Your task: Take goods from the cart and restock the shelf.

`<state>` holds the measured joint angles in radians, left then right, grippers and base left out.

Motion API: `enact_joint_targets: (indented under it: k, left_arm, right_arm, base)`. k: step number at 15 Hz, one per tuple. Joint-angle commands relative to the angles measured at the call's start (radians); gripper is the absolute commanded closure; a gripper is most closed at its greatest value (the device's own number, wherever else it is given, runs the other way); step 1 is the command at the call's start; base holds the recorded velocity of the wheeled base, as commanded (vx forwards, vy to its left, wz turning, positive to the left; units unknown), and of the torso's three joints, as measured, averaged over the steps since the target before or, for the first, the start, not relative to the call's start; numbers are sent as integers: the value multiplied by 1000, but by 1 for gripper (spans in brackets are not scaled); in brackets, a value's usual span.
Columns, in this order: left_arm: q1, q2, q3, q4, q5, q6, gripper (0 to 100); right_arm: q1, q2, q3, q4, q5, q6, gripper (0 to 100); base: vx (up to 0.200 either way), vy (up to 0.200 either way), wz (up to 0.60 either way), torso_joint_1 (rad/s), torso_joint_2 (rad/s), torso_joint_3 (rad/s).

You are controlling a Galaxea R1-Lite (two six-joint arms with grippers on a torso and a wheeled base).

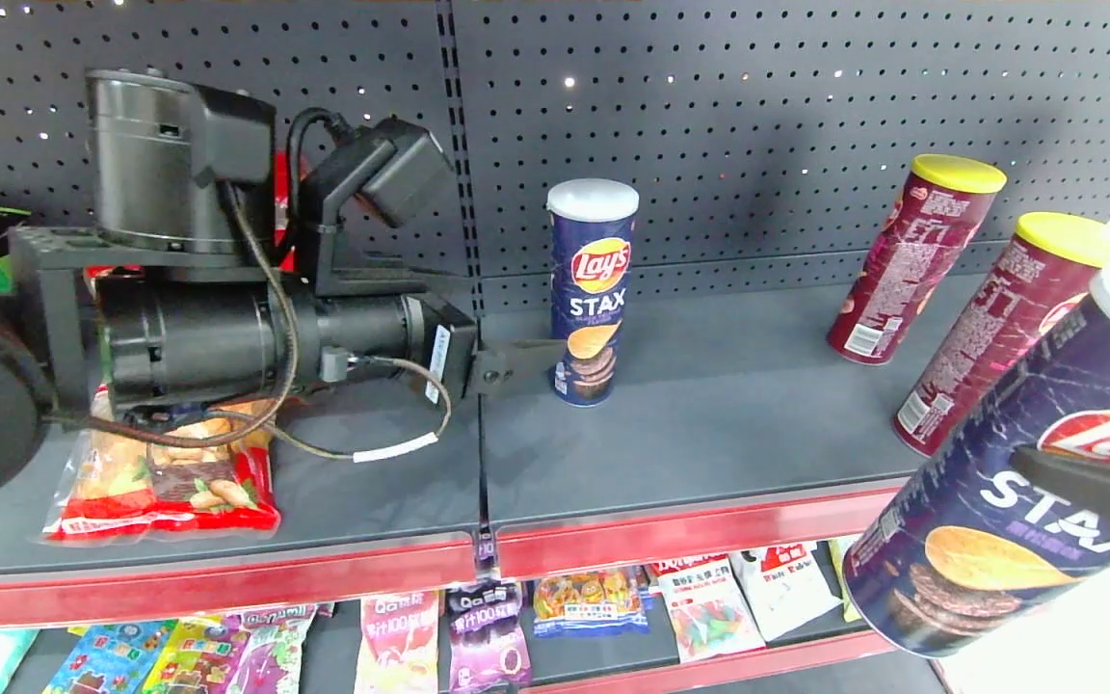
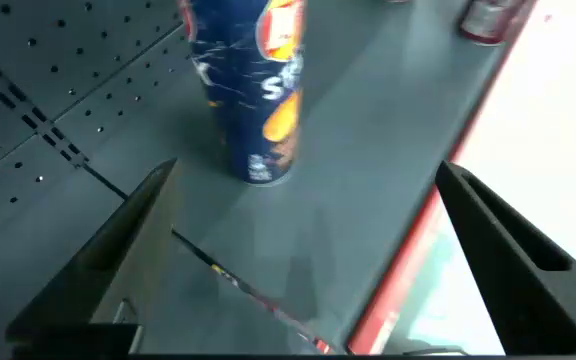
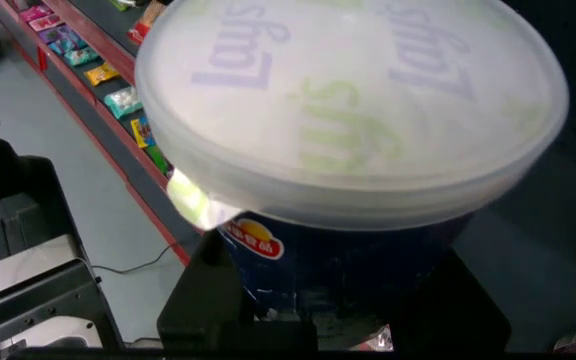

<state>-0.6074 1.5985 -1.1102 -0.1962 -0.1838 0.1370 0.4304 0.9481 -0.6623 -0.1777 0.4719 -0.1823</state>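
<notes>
Left gripper point(image 2: 306, 178) fingers wide, near the upright blue can point(image 1: 593, 289) at mid-frame on the shelf point(image 1: 728, 405). Right gripper point(image 3: 338, 300) holds a second can point(image 1: 998, 501) at lower right.

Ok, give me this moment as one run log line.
left gripper: open, facing standing can on shelf | right gripper: shut on tilted can, before shelf edge | red cans: two on shelf, right

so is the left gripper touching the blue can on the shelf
Apart. The left wrist view shows bare shelf between the open left gripper and the blue can.
</notes>
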Motion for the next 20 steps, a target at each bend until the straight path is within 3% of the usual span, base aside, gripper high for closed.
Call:
enact_joint_targets:
  k: [1,7,20]
  left_arm:
    - [23,67,-39,-2,1,0,0]
    - [38,204,-234,-3,-28,-4,0]
    - [49,386,-453,-3,-32,3,0]
  right_arm:
    - [1,5,3,0,1,0,100]
    - [-1,5,10,1,-1,1,100]
    - [-7,1,13,3,-6,14,100]
  base:
    - [0,0,0,0,0,0]
    - [0,0,0,0,0,0]
    - [0,0,0,0,0,0]
